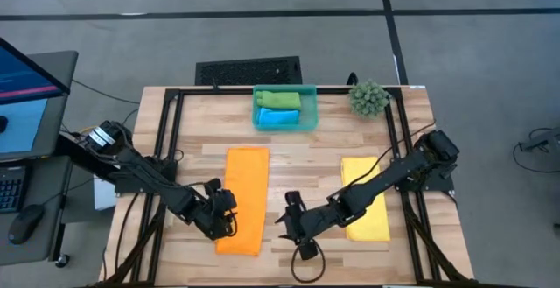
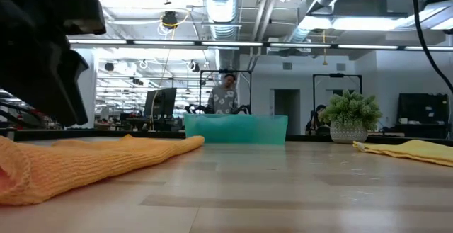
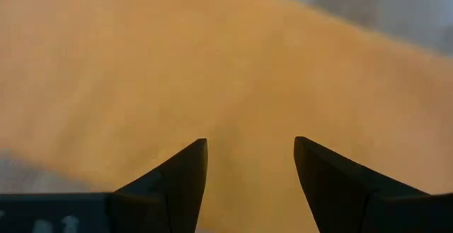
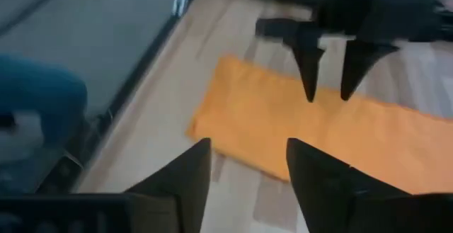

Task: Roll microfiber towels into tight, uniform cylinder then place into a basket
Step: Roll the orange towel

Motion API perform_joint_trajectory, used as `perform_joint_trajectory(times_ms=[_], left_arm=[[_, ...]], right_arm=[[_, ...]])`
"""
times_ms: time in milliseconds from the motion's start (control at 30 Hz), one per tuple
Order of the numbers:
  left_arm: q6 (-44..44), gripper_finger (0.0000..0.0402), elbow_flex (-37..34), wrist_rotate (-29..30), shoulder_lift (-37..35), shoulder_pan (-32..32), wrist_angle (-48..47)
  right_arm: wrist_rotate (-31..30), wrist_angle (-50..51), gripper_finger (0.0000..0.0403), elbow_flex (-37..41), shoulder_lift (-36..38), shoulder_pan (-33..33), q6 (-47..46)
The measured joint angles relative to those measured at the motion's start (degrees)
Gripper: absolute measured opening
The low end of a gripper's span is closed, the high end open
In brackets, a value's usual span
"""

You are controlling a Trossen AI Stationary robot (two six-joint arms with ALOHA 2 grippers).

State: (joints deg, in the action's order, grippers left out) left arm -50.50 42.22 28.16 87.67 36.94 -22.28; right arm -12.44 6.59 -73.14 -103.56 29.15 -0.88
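Four towels: orange (image 1: 244, 198) and yellow (image 1: 367, 198) flat on the tabletop (image 1: 302, 144), green (image 1: 277, 100) and blue (image 1: 278, 118) rolled in the basket (image 1: 310, 108). Left claw (image 1: 229, 216) open over the orange; right claw (image 1: 290, 227) open beside it.

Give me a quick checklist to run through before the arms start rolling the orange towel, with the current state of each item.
1. Orange towel lying flat on the table: ok.
2. Left pincer open above the orange towel's near end, nothing held: ok.
3. Right pincer open beside the towel, over bare wood, nothing held: ok.
4. Right pincer positioned on the towel: not ok, it sits off the towel's edge.
5. Basket has room: cannot tell; a green towel and a blue towel already lie in it.
6. Yellow towel out of the way: ok, it lies flat and apart under the right arm.
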Motion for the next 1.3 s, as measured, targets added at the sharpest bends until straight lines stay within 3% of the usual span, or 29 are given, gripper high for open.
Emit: perform_joint_trajectory(times_ms=[200,367,600,900,1067,1300], left_arm=[[4.2,0.0204,-1.5,-7.0,4.7,-2.1,14.7],[3.2,0.0204,-1.4,-6.7,8.5,-2.6,18.4],[3.1,0.0204,-1.4,-8.4,12.9,-3.2,33.1],[3.1,0.0204,-1.3,-8.3,12.7,-3.2,32.2],[4.6,0.0204,-1.1,-7.6,12.5,-3.2,32.3],[4.8,0.0204,2.2,-7.0,12.5,-3.2,25.3]], right_arm=[[-0.1,-6.7,0.0223,-0.2,-7.1,1.0,8.9],[0.3,-11.4,0.0212,-3.4,-12.6,1.3,11.5],[0.6,-11.3,0.0208,-6.3,-18.9,2.0,15.3],[2.1,-5.3,0.0205,-6.6,-20.5,5.8,14.5],[2.0,-5.5,0.0204,-6.7,-22.2,5.8,14.4],[1.5,-9.4,0.0203,-6.7,-24.1,4.3,14.3]])
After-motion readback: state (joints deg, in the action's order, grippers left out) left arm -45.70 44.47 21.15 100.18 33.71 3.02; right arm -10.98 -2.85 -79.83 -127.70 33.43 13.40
